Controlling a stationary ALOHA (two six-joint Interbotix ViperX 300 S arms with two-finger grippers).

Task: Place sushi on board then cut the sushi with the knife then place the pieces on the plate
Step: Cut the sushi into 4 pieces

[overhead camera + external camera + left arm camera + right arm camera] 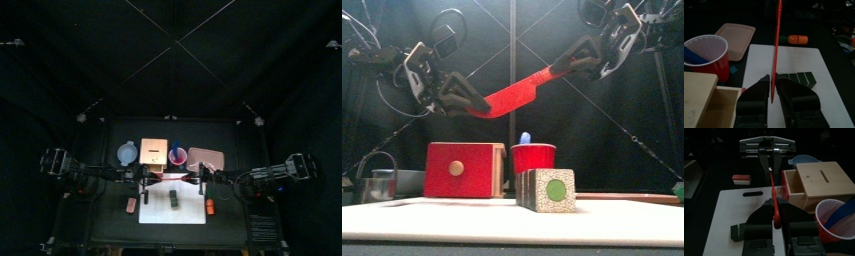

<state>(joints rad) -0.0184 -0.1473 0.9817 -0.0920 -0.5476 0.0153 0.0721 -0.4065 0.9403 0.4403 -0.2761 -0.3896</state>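
Observation:
Only my right gripper holds the red toy knife (pixel 516 92) in the air above the white board (pixel 190 215). My left gripper (pixel 456 97) is open around its lower end and my right gripper (pixel 583 55) is shut on its higher end. In the left wrist view the knife (pixel 777 45) runs away edge-on from the left gripper (pixel 772 82). The right gripper (pixel 774 215) clamps the knife (pixel 772 193). The dark green sushi roll (pixel 545 190) lies on the board (pixel 609 215) below. The pink plate (pixel 205 157) sits at the back right.
At the back stand a blue-grey bowl (pixel 127 152), the wooden box (pixel 154 152) with its red drawer front (pixel 465 170), and a red cup (pixel 533 158) holding a blue knife (pixel 525 138). A red-and-white toy (pixel 131 204) lies left of the board, an orange toy (pixel 211 207) right.

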